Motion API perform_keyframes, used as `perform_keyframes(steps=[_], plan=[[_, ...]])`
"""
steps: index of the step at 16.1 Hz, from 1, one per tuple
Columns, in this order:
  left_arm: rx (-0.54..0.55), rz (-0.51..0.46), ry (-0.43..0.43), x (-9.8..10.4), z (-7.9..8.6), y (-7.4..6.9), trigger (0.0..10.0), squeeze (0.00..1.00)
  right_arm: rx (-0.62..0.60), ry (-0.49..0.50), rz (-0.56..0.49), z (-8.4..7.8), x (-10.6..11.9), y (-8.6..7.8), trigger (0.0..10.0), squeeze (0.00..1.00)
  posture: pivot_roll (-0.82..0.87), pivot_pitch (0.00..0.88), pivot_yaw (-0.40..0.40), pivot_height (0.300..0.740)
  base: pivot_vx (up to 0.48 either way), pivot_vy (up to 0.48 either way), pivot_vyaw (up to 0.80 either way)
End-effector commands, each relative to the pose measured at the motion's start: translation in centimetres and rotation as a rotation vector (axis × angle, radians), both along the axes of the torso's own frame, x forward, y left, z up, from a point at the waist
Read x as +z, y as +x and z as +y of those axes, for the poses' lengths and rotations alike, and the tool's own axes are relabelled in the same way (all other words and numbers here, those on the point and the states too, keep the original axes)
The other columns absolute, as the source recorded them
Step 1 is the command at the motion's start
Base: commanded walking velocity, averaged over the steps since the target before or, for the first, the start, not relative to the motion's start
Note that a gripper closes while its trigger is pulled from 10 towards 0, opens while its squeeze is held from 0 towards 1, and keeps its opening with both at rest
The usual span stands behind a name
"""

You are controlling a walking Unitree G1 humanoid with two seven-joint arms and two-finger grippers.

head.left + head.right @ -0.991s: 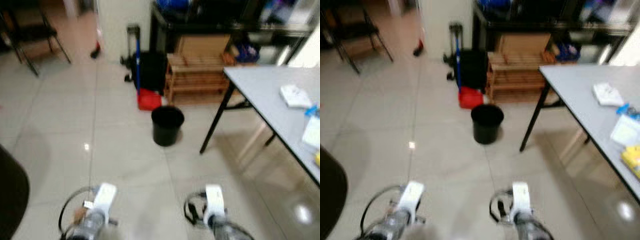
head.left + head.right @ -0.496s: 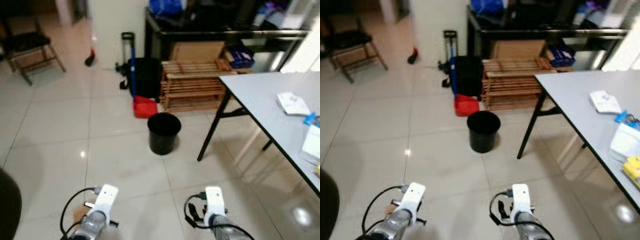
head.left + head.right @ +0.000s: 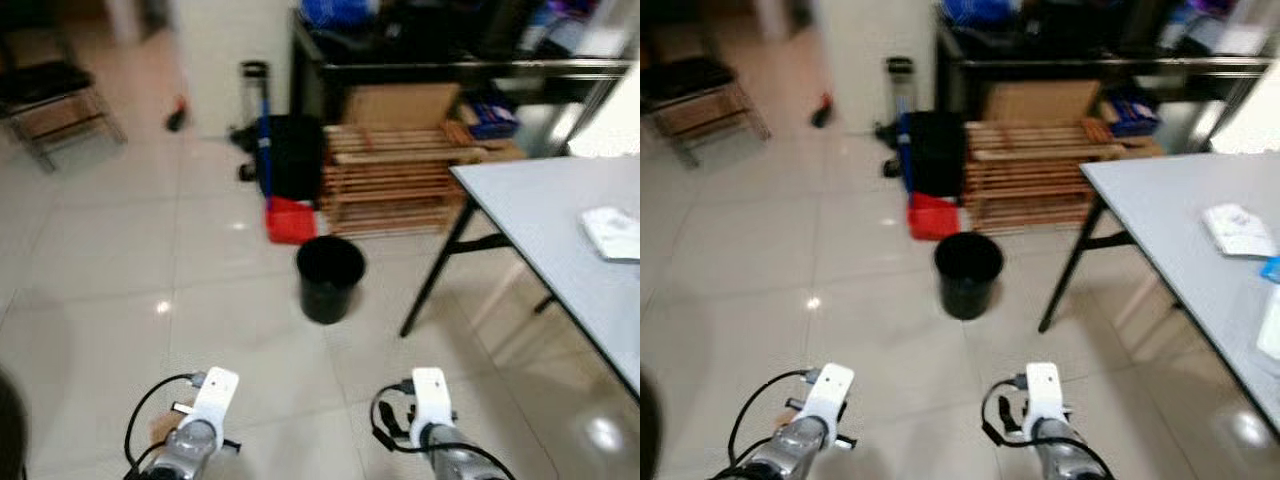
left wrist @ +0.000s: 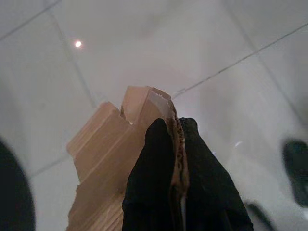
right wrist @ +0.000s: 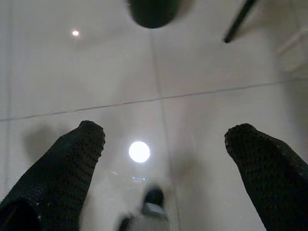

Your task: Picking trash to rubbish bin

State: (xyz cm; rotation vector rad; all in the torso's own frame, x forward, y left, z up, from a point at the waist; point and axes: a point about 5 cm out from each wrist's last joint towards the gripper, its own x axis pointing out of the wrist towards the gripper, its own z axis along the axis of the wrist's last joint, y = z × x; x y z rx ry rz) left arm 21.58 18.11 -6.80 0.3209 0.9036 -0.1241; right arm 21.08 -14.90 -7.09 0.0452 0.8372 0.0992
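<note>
Starting on the left, the left gripper [image 4: 175,144] has its fingers [image 4: 154,163] pressed together on a torn piece of brown cardboard [image 4: 108,159], so that scrap sits pinched right between them, sticking out past the tips and off to one side, over the pale tiled floor [image 3: 100,260]. From the head view the left arm [image 3: 205,410] is low in front of the robot, with a bit of the cardboard peeking out beside it. Further out and roughly between the two arms is the black rubbish bin [image 3: 329,277], standing upright on the floor, well apart from the cardboard. Just behind the bin there's a red dustpan-looking thing [image 3: 291,219], a black bag [image 3: 292,155] and a stack of wooden slats [image 3: 400,175]. Moving right, the right gripper [image 5: 163,144] has its fingers [image 5: 72,163] spread wide with nothing between them, just floor underneath and the bin's base up ahead. Far right is a grey tabletop [image 3: 1180,220] on black legs with some white paper [image 3: 1237,228] on it. It's too blurry to read any labels or writing.
</note>
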Motion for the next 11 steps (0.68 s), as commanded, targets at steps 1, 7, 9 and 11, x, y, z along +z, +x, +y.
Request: perform_keyframes(steps=[1, 7, 9, 11], plan=[[-0.009, -0.009, -0.026, 0.12, -1.07, 0.37, 10.0, 0.0, -0.008, -0.026, 0.005, -1.01, 0.0, -0.04, 10.0, 0.0, -0.01, 0.017, -0.061, 0.74, 0.48, 0.0, 0.0], [-0.007, -0.008, -0.034, 0.1, -1.16, 0.35, 10.0, 0.0, -0.009, -0.028, 0.0, -0.97, 0.03, 0.0, 10.0, 0.0, -0.01, 0.023, -0.065, 0.74, 0.48, 0.0, 0.0], [-0.006, -0.008, -0.035, 0.11, -1.2, 0.38, 10.0, 0.0, -0.008, -0.029, 0.001, -0.98, 0.05, 0.04, 10.0, 0.0, -0.01, 0.018, -0.071, 0.74, 0.48, 0.0, 0.0], [-0.008, -0.012, -0.037, 0.17, -1.31, 0.49, 10.0, 0.0, 0.004, -0.037, -0.002, -1.03, 0.13, 0.18, 10.0, 0.0, -0.02, 0.027, -0.07, 0.74, 0.48, 0.0, 0.0]])
